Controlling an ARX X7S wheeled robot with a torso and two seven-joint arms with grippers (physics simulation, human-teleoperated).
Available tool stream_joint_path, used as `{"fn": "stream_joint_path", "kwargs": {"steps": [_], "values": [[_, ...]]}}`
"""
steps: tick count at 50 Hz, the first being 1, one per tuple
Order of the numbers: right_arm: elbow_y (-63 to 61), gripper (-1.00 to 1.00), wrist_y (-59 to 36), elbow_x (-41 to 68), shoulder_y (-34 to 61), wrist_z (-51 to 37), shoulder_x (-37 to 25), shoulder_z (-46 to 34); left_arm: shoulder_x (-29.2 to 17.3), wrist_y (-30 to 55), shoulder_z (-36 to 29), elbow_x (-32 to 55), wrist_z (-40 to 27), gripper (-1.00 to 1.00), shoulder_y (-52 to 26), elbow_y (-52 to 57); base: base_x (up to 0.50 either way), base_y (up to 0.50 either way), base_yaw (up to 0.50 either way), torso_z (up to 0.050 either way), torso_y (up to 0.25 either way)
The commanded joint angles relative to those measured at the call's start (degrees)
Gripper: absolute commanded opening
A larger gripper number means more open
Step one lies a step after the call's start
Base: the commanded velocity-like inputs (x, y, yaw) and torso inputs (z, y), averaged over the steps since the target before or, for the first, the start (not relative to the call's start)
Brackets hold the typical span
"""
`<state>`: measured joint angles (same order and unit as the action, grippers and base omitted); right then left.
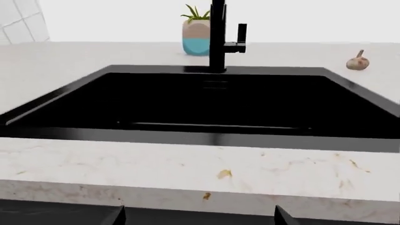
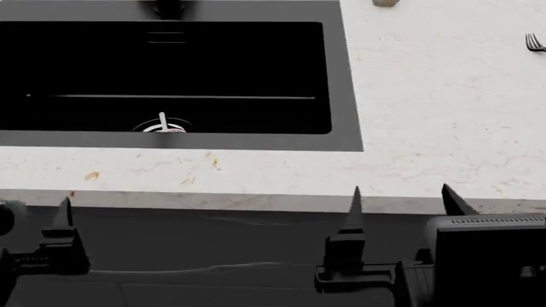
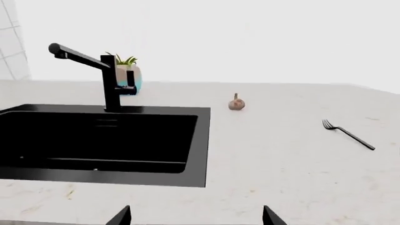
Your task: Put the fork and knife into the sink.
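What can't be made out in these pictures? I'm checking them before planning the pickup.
- Knife: not in any view; where it lies cannot be told.
- Fork: whole only in the right wrist view; the head view's right edge cuts it down to the tines.
- Sink floor: too dark to read beyond the drain.
- Faucet: top cut off in the left wrist view.

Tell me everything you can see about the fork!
The fork is thin, dark and metal-looking, with pointy tines at one end and a long straight handle. It lies flat on the pale speckled countertop, off to the right of the black sink, past a little garlic bulb. Nothing touches it but the counter; neither claw is near it.
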<state>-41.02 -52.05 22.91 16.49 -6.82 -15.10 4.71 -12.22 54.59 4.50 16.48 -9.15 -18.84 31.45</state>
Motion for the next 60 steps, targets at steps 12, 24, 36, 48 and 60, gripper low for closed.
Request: {"fn": "stream_joint_path", "kwargs": {"steps": [12,24,36,48,60], "values": [[-1.0,1.0,-37.4,54.5,29.3,-27.2,-10.8,22.6,-4.9,16.3,3.3,3.5,2.0,1.0,-13.2,4.4,0.0,0.0,0.0,0.0,0.0],[-0.4,1.0,-31.8,53.5,28.7,-26.4,-13.1,20.1,-4.6,17.6,4.1,4.6,1.8,1.0,-13.7,5.7,0.0,0.12,0.0,0.0,0.0],[-0.6,1.0,-28.7,52.8,27.2,-24.9,-13.5,20.2,-4.8,17.3,4.3,4.7,1.5,1.0,-13.2,6.6,0.0,0.5,0.0,0.0,0.0],[-0.5,1.0,-25.7,52.8,25.7,-23.3,-12.7,20.7,-4.8,17.2,4.3,5.3,1.5,1.0,-12.7,7.0,0.14,0.5,0.0,0.0,0.0],[-1.0,1.0,-23.2,52.5,23.9,-21.7,-12.4,21.4,-4.6,16.8,4.4,5.8,1.6,1.0,-12.6,6.3,0.36,0.4,0.0,0.0,0.0]]}}
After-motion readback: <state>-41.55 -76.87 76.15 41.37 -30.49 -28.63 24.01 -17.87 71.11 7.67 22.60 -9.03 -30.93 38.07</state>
